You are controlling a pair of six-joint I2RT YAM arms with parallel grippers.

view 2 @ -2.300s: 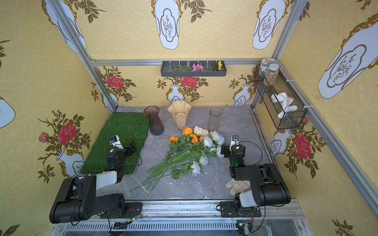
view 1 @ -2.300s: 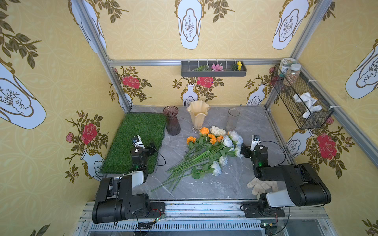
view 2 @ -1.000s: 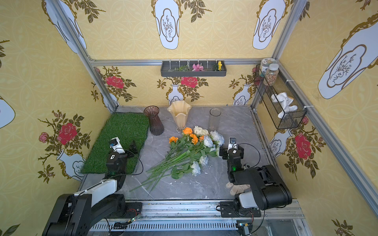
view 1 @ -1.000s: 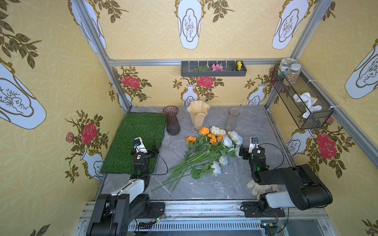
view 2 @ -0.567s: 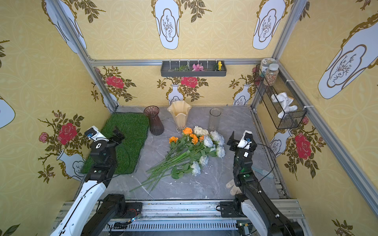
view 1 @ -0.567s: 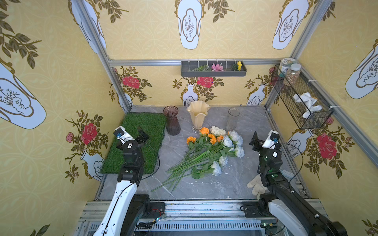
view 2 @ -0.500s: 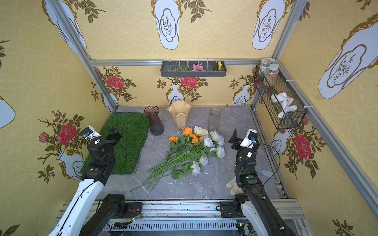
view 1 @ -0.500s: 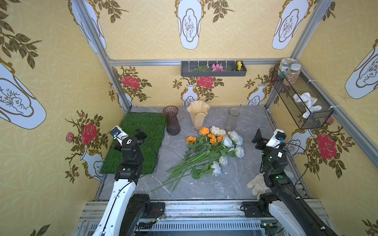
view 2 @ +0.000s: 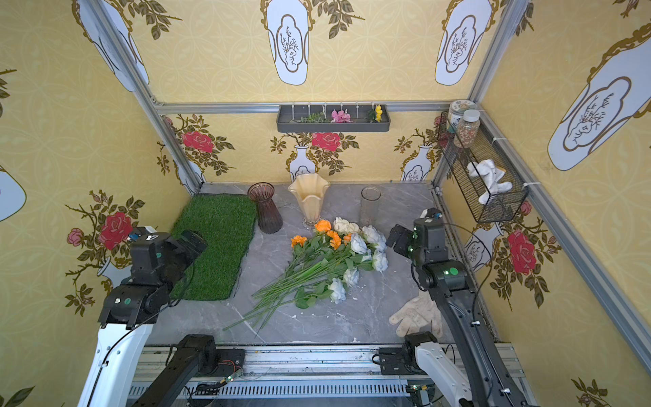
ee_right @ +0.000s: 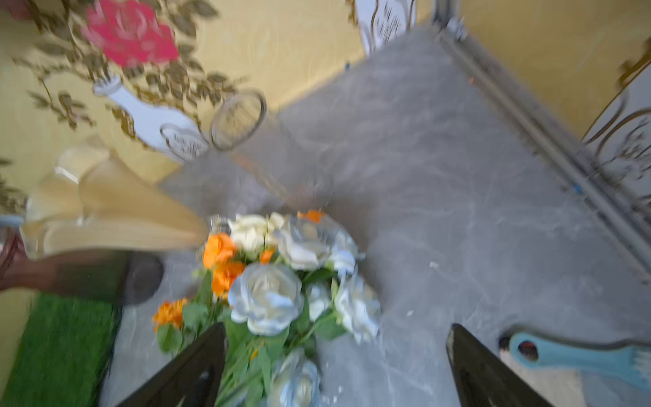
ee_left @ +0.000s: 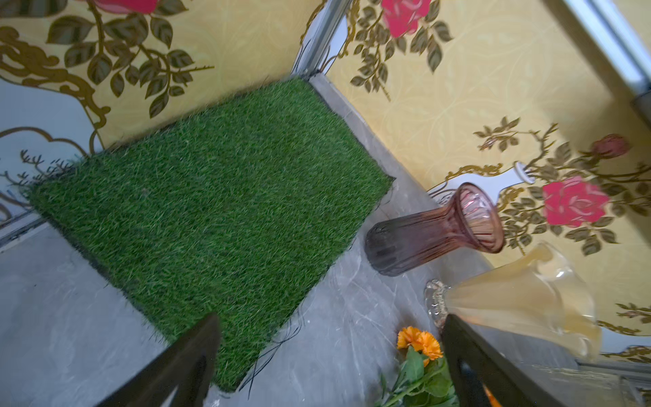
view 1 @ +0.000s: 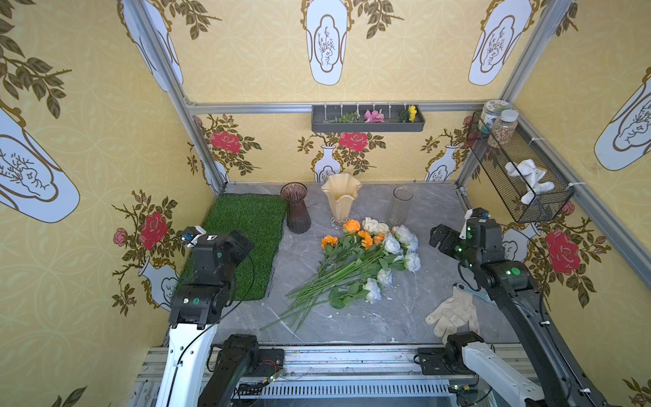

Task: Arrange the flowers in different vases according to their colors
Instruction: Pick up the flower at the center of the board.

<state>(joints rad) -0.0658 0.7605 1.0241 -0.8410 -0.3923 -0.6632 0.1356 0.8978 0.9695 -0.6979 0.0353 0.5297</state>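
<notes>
— Glove (view 1: 452,312) comes nearest, lying flat at five o'clock on the grey table (view 1: 352,324). What sits in the middle?
— The flowers (view 1: 355,260), all in one loose pile. Stems fan toward seven o'clock and blooms point toward one o'clock. The orange ones are on the bunch's nine o'clock side, the white and pale blue ones on its three o'clock side.
— And on either side?
— Left gripper (ee_left: 331,319) hangs above the grass mat (view 1: 253,218) at nine o'clock, jaws spread wide with nothing between them. Right gripper (ee_right: 337,327) hovers at three o'clock, near the white blooms, equally wide and empty.
— Beyond the blooms?
— Three stand upright in a row: purple vase (view 1: 296,211) at eleven, cream vase (view 1: 341,201) at twelve with its foot just beside an orange bloom, and clear vase (view 1: 400,206) at one. All three are empty.
— Farther?
— A shelf tray (view 1: 368,123) on the back wall, and a wire basket (view 1: 521,176) at two o'clock.
</notes>
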